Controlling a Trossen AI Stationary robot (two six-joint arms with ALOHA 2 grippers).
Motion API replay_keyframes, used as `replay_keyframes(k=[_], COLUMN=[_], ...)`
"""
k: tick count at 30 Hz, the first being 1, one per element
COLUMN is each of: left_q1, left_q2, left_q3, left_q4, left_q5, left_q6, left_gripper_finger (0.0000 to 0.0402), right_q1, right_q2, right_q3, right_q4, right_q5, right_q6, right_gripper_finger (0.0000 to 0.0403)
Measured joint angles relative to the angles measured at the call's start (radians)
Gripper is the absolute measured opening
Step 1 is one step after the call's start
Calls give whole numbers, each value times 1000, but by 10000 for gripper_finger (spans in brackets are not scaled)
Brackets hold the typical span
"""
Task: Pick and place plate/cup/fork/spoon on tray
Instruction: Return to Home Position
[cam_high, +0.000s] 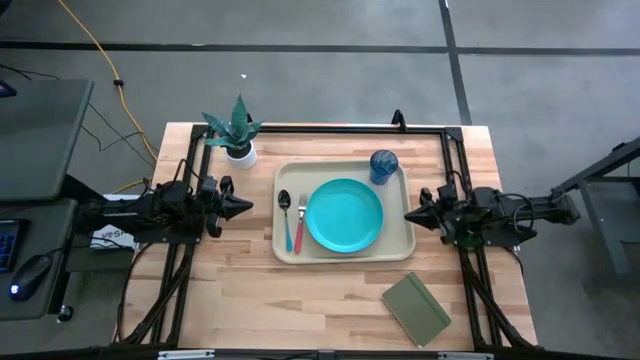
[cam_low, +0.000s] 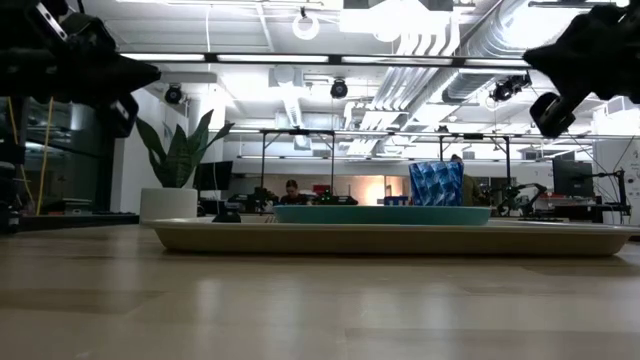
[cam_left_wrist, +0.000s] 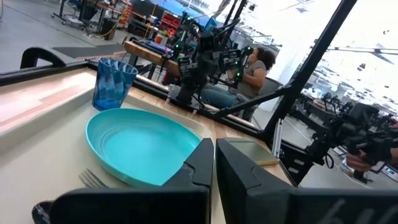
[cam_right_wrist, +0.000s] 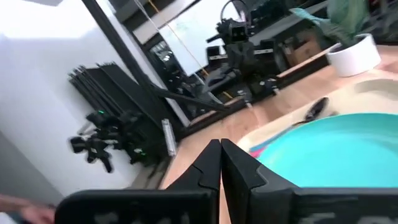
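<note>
- Tray (cam_high: 345, 250) sits mid-tabletop, toward the far edge.
- Turquoise plate (cam_high: 344, 215) at tray centre.
- Blue cup (cam_high: 384, 165) in the tray's far right corner.
- Spoon (cam_high: 285, 218) and fork (cam_high: 300, 222) lie side by side along the tray's left rim, spoon outermost.
- Left gripper (cam_high: 240, 206) off the tray's left edge, jaws fully closed, holding nothing.
- Right gripper (cam_high: 412, 214) off the right edge, likewise closed and empty.

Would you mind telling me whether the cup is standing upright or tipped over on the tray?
Upright. The cup stands on its base in the tray's corner, beside the plate, mouth facing up.
</note>
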Motion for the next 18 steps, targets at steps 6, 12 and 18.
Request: replay_keyframes(k=[6,12,18], left_q1=[0,0,0], left_q2=[0,1,1], left_q3=[0,0,0], left_q4=[-3,-2,-2], left_q5=[-3,-3,-3], left_q6=[0,0,0], left_gripper_finger=[0,0,0], right_q1=[0,0,0], right_q2=[1,18,24], right_q3=[0,0,0], right_q4=[-40,-65,-65], right_q5=[75,113,112], right_q6=[-142,-262,-307], right_gripper_finger=[0,0,0])
